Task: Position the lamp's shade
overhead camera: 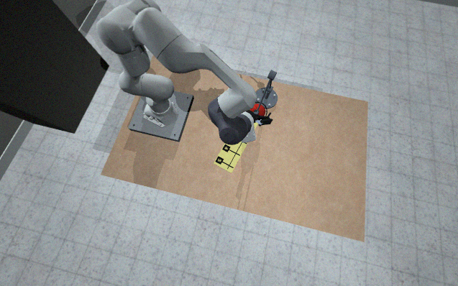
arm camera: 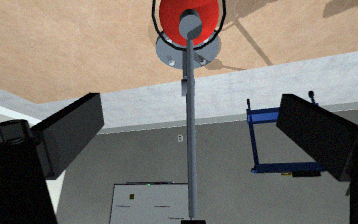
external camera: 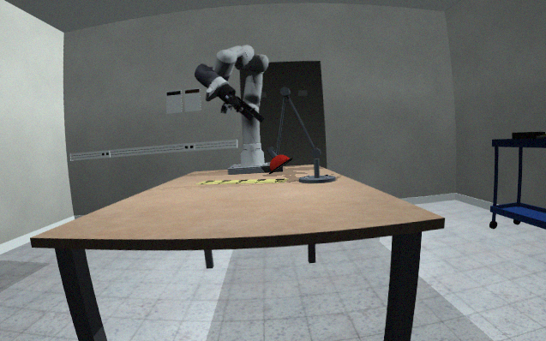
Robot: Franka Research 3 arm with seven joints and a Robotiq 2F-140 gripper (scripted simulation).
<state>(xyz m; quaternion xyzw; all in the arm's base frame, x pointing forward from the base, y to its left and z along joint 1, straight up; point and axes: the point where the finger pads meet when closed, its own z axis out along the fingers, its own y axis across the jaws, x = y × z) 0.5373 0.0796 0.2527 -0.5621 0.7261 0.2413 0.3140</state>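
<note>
1. The gripper (overhead camera: pixel 267 118) (external camera: pixel 262 119) (arm camera: pixel 190 109) is standing wide open, holding nothing. Its fingers are spreading on either side of the lamp's upper arm (external camera: pixel 282 124) (arm camera: pixel 190 125) in the wrist view, probably to leave room for a grasp.
2. The red shade (overhead camera: pixel 257 108) (external camera: pixel 279 163) (arm camera: pixel 171 15) is hanging low near the lamp's foot (overhead camera: pixel 272 102) (external camera: pixel 309 180) (arm camera: pixel 165 52), its rim tilting. The folded linkage is keeping it close in, since the elbow (overhead camera: pixel 272 75) (external camera: pixel 285 92) is sitting high above.
3. The foot is resting flat on the bench (overhead camera: pixel 316 144) (external camera: pixel 236 210) (arm camera: pixel 80 50), supporting the lamp as its shade is hanging free of the surface.
4. The yellow strip (overhead camera: pixel 226 156) (external camera: pixel 249 182) is lying flat and leading away from the foot, giving the reach its numbered stops. The robot is covering its nearer end from above, so the shade's exact place against the first mark is perhaps just short of it.
5. The job is seemingly waiting at the approach. The next move is calling for alignment with the linkage or shade, then a gentle grip; overstretching would risk sinking, so outward testing is needing releases and a rim-height check.
</note>
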